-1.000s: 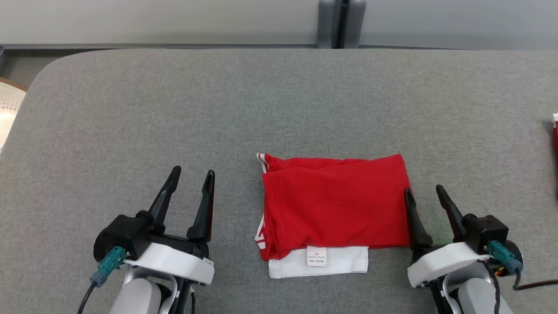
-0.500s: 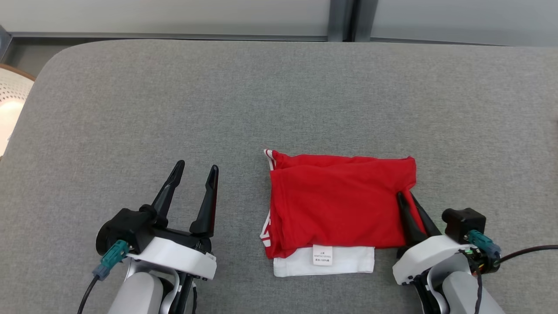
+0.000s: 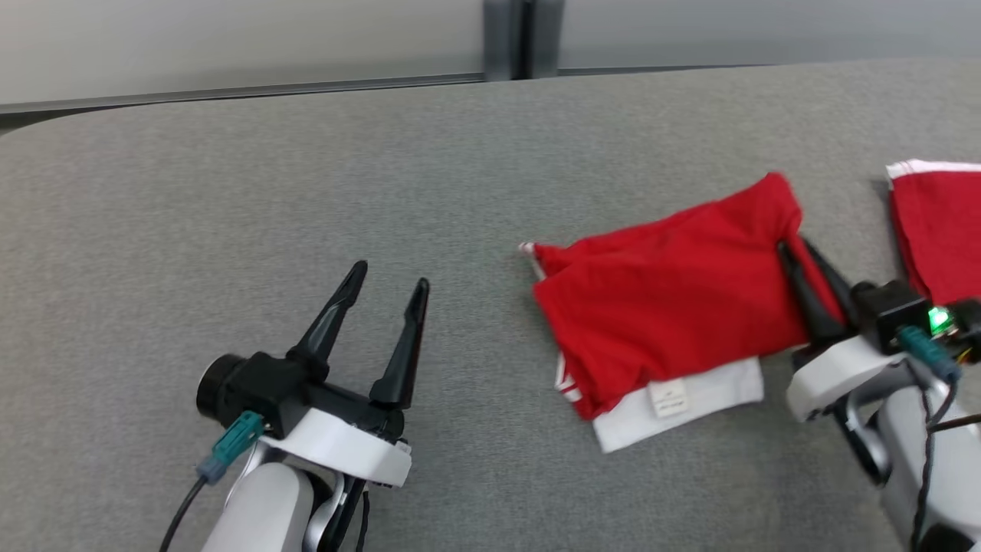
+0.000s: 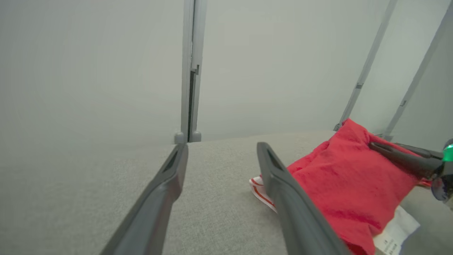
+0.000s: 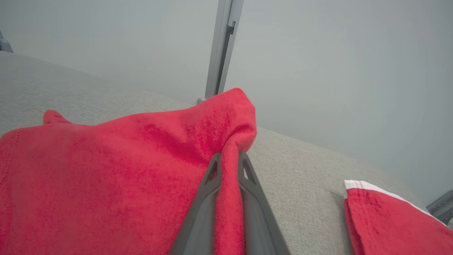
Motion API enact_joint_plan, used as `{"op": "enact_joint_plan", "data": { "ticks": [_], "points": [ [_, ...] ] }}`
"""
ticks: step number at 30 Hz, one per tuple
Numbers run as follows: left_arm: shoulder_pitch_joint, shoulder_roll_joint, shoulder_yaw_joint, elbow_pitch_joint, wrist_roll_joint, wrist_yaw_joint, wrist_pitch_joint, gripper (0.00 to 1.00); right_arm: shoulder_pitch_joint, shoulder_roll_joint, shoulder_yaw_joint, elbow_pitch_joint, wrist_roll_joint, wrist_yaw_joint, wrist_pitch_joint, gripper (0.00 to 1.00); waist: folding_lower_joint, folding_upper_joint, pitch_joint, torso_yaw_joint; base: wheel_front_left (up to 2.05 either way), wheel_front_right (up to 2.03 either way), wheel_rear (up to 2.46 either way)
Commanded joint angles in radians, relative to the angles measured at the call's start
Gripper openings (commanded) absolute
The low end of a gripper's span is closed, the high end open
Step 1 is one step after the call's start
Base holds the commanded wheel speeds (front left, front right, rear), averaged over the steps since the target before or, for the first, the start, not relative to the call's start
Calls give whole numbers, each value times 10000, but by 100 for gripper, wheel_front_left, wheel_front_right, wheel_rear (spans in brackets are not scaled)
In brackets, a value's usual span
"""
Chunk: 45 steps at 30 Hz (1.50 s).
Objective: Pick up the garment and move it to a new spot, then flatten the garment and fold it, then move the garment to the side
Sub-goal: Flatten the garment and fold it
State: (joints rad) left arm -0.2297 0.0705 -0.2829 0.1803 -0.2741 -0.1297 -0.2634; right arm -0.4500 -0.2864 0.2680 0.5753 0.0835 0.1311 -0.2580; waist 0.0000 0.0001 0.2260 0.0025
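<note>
The garment (image 3: pixel 674 299) is a folded red and white piece with a white label, lying on the grey table (image 3: pixel 383 169) right of centre. My right gripper (image 3: pixel 793 247) is shut on the garment's right edge, which it lifts a little. The right wrist view shows red cloth (image 5: pixel 106 177) pinched between the two fingers (image 5: pixel 201 198). My left gripper (image 3: pixel 387 276) stands open at the lower left, apart from the garment, nothing between its fingers. In the left wrist view the garment (image 4: pixel 339 187) lies to the right of the open fingers (image 4: pixel 283 191).
A second folded red and white garment (image 3: pixel 939 230) lies at the table's right edge, close behind my right gripper; its corner (image 5: pixel 389 219) also appears in the right wrist view. A pale wall with a grey post (image 3: pixel 521 34) runs behind the table.
My right gripper has shut on the garment's right edge and raised it slightly. The camera has swung to the right, bringing the second garment into the picture. The left gripper stays open.
</note>
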Motion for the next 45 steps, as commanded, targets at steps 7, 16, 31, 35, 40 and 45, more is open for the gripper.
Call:
{"op": "enact_joint_plan", "data": {
  "ticks": [7, 16, 31, 35, 40, 45],
  "points": [
    [-801, 412, -741, -571, 317, -17, -10, 100, -1183, -1537, -11, -780, 87, -11, 536, 0, 0, -1, 1017, -1236, 0, 0, 0],
    [-2033, 1017, -1738, -889, 499, -16, -11, 100, -2340, -3054, -1021, -858, 346, -9, 1051, 0, 0, -1, 2564, -1984, 0, 0, 0],
    [-3002, 1391, -2446, -952, 367, -16, -11, 100, -2982, -3309, -2908, 855, -403, -12, 998, 0, 0, -1, 3415, -1977, 0, 0, 0],
    [-2996, 1262, -2438, -888, 300, -16, -11, 100, -3018, -3139, -3258, 1416, -664, -14, 1184, 100, 0, -1, 3303, -1753, 0, 0, 0],
    [-2782, 1049, -2278, -825, 242, -16, -11, 100, -3047, -2800, -3219, 1516, -831, -14, 1034, 100, 0, -1, 2834, -1417, 0, 0, 0],
    [-2429, 774, -1942, -746, 163, -16, -11, 100, -2896, -2337, -2699, 1349, -604, -14, 773, 100, 0, -1, 2017, -964, 0, 0, 0]
  ]
}}
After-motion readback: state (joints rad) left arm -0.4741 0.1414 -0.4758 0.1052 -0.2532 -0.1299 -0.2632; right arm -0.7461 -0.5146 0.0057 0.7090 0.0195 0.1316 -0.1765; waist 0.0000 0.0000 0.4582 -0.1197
